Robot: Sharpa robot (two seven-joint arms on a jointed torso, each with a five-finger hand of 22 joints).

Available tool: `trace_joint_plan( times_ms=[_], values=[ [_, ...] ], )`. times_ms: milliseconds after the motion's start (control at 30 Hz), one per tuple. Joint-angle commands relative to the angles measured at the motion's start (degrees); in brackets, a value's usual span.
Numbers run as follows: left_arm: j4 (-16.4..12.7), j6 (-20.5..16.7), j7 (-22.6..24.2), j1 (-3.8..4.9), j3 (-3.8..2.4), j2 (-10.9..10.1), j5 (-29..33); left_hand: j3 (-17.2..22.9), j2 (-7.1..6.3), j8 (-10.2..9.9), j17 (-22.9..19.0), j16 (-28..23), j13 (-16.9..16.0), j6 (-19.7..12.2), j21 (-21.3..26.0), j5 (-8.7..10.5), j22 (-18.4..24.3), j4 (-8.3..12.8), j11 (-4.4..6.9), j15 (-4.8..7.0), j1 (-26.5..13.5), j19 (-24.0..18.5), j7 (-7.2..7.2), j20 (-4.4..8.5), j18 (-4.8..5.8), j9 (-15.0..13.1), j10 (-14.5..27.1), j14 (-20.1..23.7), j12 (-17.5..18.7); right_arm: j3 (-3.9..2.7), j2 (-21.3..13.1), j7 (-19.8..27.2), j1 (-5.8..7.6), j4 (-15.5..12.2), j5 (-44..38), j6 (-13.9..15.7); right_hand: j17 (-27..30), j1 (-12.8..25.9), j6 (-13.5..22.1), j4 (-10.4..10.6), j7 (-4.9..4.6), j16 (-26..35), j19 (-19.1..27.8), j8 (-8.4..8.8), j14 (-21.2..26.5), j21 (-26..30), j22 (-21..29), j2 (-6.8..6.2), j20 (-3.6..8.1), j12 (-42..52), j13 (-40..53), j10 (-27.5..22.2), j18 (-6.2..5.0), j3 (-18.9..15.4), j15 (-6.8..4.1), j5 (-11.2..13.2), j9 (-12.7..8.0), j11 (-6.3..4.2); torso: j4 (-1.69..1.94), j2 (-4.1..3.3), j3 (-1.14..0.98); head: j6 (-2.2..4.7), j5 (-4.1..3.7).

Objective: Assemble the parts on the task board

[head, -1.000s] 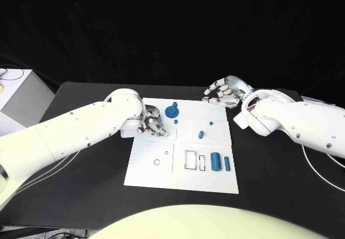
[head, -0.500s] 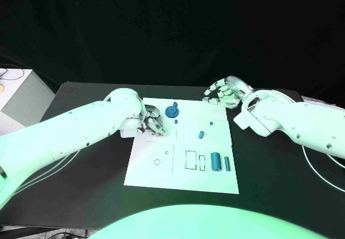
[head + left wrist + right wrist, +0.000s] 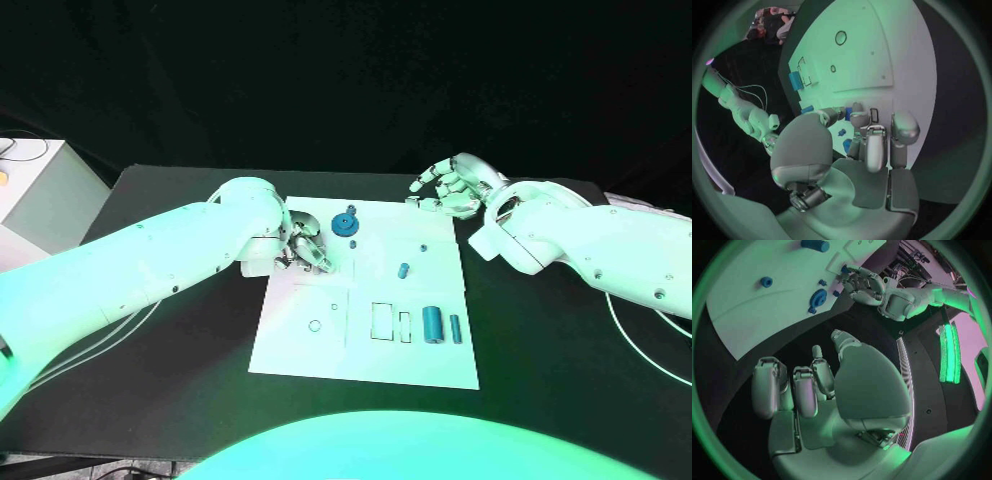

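Nothing moved since before, left hand (image 3: pixel 306 250) curled empty over task board (image 3: pixel 368 330), right hand (image 3: pixel 450 187) open, empty

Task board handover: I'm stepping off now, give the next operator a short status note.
Left hand sits over the task board's left edge; whether it holds a part cannot be told.
Right hand is off the board's far right corner, fingers curled, holding nothing.
Blue gear sits at the far end, a small blue peg mid-board, two blue cylinders lie near the slots.
Left: seat the loose parts.
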State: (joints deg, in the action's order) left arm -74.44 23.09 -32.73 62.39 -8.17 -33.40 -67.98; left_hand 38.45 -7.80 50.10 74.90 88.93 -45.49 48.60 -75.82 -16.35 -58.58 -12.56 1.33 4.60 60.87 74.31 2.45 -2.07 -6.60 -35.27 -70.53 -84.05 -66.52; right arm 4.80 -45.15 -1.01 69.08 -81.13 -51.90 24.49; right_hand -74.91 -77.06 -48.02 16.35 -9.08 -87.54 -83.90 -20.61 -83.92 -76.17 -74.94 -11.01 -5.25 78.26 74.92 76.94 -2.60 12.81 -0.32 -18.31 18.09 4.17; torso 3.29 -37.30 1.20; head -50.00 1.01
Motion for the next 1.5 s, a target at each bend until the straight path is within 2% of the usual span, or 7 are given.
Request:
trace_joint_plan(
  times_ms=[33, 233, 300, 367, 433, 767, 1500],
  values=[
    [0.6, -0.2, -1.4, -0.24, 0.2, -0.1, -0.4, 1.2, -0.55, -0.1, 12.8, -0.3, 0.0, 0.0, 0.2, 0.2, 0.1, 0.8, -0.1, -0.4, -0.8, -0.2, 0.17, -0.12, 0.56, 0.1, 0.2, -5.2, -0.1, 0.0, 0.0, 0.5, -0.05, 0.0, -0.1, -0.8, -11.6, 0.5, 0.5, 0.0, 0.08, 0.1, -2.0, -0.35, -5.0, 0.2, -7.3, -0.02, -0.22, 0.3, 3.2, 0.0, -0.31, -0.3, 0.14, -0.3, 0.1, 0.09, 0.01, 0.02, -0.03, 0.0, 0.01],
    [0.9, -0.2, -1.4, -0.23, 0.2, 0.0, 0.1, 1.1, -0.62, -0.2, 12.8, -0.3, 0.1, 0.1, 0.2, -0.14, 0.1, 0.7, 0.02, -0.35, -0.7, -0.2, 0.02, -0.12, 0.54, 0.2, 0.2, -5.2, -0.1, 0.0, 0.0, 0.4, -0.07, 0.0, -0.1, -0.8, -11.6, 0.5, 0.5, 0.0, 0.08, 0.1, -2.0, -0.35, -5.0, 0.2, -7.3, -0.02, -0.22, 0.3, 3.2, 0.0, -0.31, -0.3, 0.14, -0.3, 0.1, 0.09, -0.04, 0.01, -0.01, 0.0, 0.04],
    [1.0, -0.3, -1.4, -0.23, 0.2, 0.0, 0.6, 2.3, -0.18, -0.2, 12.9, -0.3, 0.1, -0.1, 0.2, -0.45, 0.0, 1.6, 0.13, -0.24, 0.3, -0.2, -0.07, -0.05, 0.53, 0.2, 0.3, -5.2, -0.1, 0.0, 0.0, 0.4, -0.08, 0.0, -0.1, -0.9, -11.6, 0.5, 0.5, 0.0, 0.08, 0.1, -2.0, -0.35, -5.0, 0.2, -7.3, -0.02, -0.22, 0.3, 3.2, 0.0, -0.31, -0.3, 0.14, -0.3, 0.1, 0.09, -0.03, -0.01, -0.01, 0.0, 0.04],
    [1.0, -0.3, -1.4, -0.23, 0.19, -0.1, 1.2, 6.2, 0.76, -0.2, 12.9, -0.3, 0.2, -0.5, 0.2, -0.5, 0.1, 3.9, 0.07, -0.23, 2.3, -0.2, 0.13, 0.05, 0.51, 0.2, 0.4, -5.2, 0.0, 0.01, 0.0, 0.4, -0.11, 0.1, -0.1, -0.9, -11.6, 0.5, 0.5, 0.0, 0.08, 0.1, -2.0, -0.35, -5.0, 0.2, -7.3, -0.02, -0.22, 0.3, 3.2, 0.0, -0.31, -0.3, 0.14, -0.3, 0.1, 0.09, -0.02, -0.01, 0.0, 0.0, 0.0],
    [1.0, -0.3, -1.4, -0.23, 0.18, -0.1, 1.7, 9.6, 0.93, 0.0, 12.7, -0.4, 0.5, -0.7, 0.2, -0.48, 0.1, 5.8, -0.12, -0.39, 2.7, -0.3, 0.4, -0.07, 0.52, 0.1, 0.6, -5.2, 0.1, 0.01, 0.0, 0.4, -0.13, 0.1, -0.1, -0.9, -11.6, 0.5, 0.5, 0.0, 0.08, 0.1, -2.0, -0.35, -5.0, 0.2, -7.3, -0.02, -0.22, 0.3, 3.2, 0.0, -0.31, -0.3, 0.14, -0.3, 0.1, 0.09, 0.0, 0.0, 0.0, 0.0, 0.01],
    [1.1, 1.2, -1.3, -0.08, 0.08, -0.2, 3.0, 11.8, 1.0, 0.3, 12.7, -0.4, 0.5, -0.7, 0.1, -0.37, -0.1, 7.3, -0.23, -0.51, 2.4, -0.3, 0.5, -0.22, 0.55, 0.0, 0.5, -5.2, 0.1, 0.03, 0.0, 0.4, -0.21, 0.2, -0.1, -1.1, -11.6, 0.5, 0.5, 0.0, 0.08, 0.1, -2.0, -0.35, -5.0, 0.2, -7.3, -0.02, -0.22, 0.3, 3.2, 0.0, -0.31, -0.3, 0.14, -0.3, 0.1, 0.09, -0.02, -0.01, 0.0, 0.0, 0.0],
    [3.7, 7.3, -1.7, 2.5, 0.09, 1.8, 3.0, 13.6, 0.67, 0.6, 13.9, 0.4, -0.5, -0.2, -0.5, -0.48, -1.3, 9.2, -0.16, -0.51, 2.1, 0.3, 0.43, -0.26, 0.76, -0.1, -0.3, -5.6, -0.6, 0.05, 0.1, 0.3, -0.24, 0.2, -0.1, -1.3, -11.6, 0.7, 0.5, 0.0, 0.09, 0.1, -2.0, -0.43, -5.0, 0.2, -7.3, 0.07, -0.22, 0.4, 3.2, 0.1, -0.31, -0.3, 0.13, -0.3, 0.1, 0.08, 0.02, 0.01, -0.05, 0.0, -0.1]
  ],
)
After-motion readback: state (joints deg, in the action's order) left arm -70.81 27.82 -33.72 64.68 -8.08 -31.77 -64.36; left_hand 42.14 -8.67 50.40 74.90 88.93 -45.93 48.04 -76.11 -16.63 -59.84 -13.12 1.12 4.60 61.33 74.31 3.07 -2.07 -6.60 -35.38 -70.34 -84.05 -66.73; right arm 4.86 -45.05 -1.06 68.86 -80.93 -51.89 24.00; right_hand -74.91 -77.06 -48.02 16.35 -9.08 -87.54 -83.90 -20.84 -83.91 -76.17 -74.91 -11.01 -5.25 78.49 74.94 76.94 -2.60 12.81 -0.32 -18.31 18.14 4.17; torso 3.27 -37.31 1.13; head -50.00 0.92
